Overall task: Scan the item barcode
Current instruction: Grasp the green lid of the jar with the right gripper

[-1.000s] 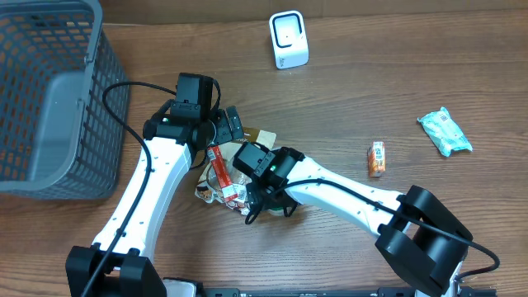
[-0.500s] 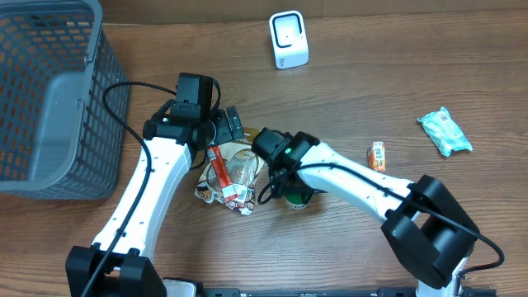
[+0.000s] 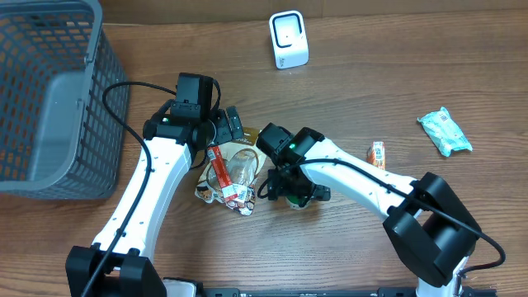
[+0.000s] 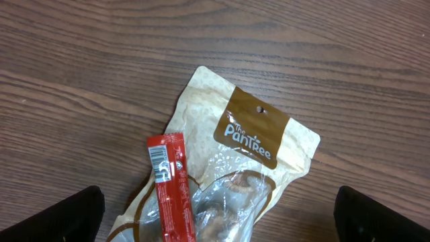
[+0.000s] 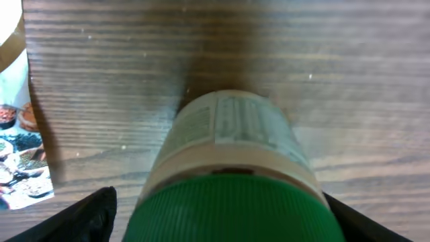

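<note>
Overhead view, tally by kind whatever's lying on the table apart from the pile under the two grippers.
Packets: 2 (orange packet, pale green packet)
Basket: 1
Scanner: 1
Total: 4

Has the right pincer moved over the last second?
Yes. The right pincer shifted away from the snack pouch toward the orange packet, now straddling the green-capped jar.

— What is shown by the pouch [image 4: 201, 114]?
— A matt, paper-like face is seen, with a clear glossy window [image 4: 232, 198]. A shiny red plastic sachet [image 4: 171, 191] is laid on it.
— And beside the pouch?
— A green plastic lid [image 5: 232, 208] is seen on a paper-labelled jar [image 5: 232, 128], on a matt wood-grain table [image 4: 101, 54].
</note>
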{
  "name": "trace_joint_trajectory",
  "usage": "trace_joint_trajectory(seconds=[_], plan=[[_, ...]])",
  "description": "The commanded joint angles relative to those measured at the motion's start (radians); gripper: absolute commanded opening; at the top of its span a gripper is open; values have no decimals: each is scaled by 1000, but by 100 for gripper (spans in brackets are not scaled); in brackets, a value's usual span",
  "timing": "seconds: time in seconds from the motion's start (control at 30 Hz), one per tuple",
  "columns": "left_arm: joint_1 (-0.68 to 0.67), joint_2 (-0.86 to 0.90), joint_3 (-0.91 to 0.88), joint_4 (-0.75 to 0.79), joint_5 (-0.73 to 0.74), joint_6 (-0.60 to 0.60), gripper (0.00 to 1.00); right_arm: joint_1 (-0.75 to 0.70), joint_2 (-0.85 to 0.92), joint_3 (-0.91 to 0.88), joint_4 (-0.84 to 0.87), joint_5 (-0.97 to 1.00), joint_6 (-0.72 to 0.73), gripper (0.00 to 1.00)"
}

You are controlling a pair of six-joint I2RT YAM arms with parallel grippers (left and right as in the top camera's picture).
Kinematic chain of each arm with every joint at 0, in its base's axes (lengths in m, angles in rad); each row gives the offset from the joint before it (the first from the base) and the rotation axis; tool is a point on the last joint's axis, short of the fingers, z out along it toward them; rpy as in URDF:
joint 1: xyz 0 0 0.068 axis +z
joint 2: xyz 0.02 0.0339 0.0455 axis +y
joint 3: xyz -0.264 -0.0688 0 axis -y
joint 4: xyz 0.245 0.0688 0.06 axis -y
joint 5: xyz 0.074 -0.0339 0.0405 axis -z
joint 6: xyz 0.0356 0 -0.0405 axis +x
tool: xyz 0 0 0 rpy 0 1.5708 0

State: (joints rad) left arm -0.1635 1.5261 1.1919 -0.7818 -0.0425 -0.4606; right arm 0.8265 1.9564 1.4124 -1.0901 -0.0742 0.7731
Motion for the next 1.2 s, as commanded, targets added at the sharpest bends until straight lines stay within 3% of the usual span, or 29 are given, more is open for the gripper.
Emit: trace_joint_trajectory(seconds=[0.0, 0.1, 0.33, 0.47, 0.6, 0.7, 0.87, 0.93, 1.0, 1.17], plan=[[1, -10, 17, 0, -13, 23, 100, 5, 4, -5, 4, -30, 93, 88], [1, -10, 17, 0, -13, 23, 100, 5, 4, -5, 7, -21, 95, 84], [1, -10, 17, 0, -13, 23, 100, 5, 4, -5, 10, 47, 95, 61], [1, -10, 17, 0, -13, 23, 100, 5, 4, -5, -2, 90, 75, 58], [1, -10, 17, 0, -13, 23, 100, 3, 4, -5, -34, 198, -56, 45], [1, -10, 17, 0, -13, 23, 100, 3, 4, -5, -47, 300, -166, 44], [1, -10, 17, 0, -13, 23, 100, 3, 4, -5, -45, 503, -288, 65], [1, -10, 17, 0, -13, 23, 100, 3, 4, -5, -40, 531, -288, 87], [1, -10, 17, 0, -13, 23, 100, 2, 4, -5, -34, 520, -278, 98], [1, -10, 17, 0, -13, 23, 100, 2, 4, -5, -19, 480, -199, 100]])
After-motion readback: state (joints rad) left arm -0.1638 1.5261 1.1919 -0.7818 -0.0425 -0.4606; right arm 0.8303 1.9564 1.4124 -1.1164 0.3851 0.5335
